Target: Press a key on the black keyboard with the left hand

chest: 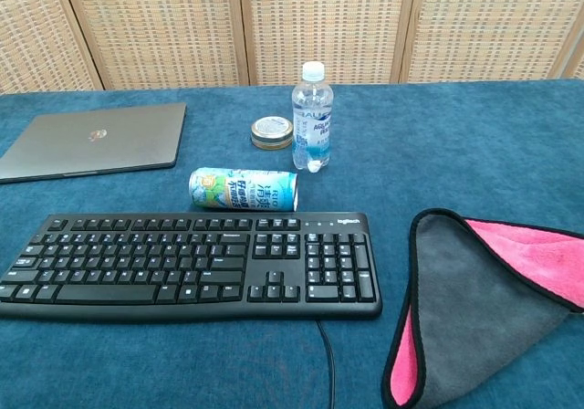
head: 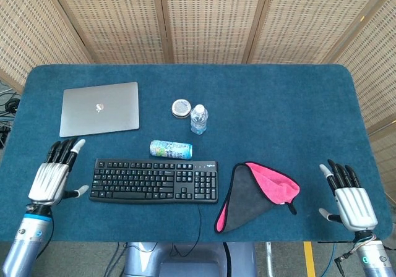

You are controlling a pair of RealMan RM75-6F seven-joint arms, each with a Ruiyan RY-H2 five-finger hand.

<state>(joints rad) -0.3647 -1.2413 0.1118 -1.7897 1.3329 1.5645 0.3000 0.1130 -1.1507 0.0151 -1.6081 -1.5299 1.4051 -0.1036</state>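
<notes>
The black keyboard (head: pixel 154 180) lies flat near the table's front edge, left of centre; the chest view shows the black keyboard (chest: pixel 192 265) in full with nothing on its keys. My left hand (head: pixel 52 177) hovers just left of the keyboard, fingers spread, touching nothing. My right hand (head: pixel 351 198) hovers over the front right of the table, fingers apart and empty. Neither hand appears in the chest view.
A closed grey laptop (head: pixel 99 108) sits back left. A can (head: pixel 171 149) lies on its side just behind the keyboard, with a small tin (head: pixel 181 107) and a water bottle (head: pixel 198 119) further back. A grey and pink cloth (head: pixel 253 195) lies right of the keyboard.
</notes>
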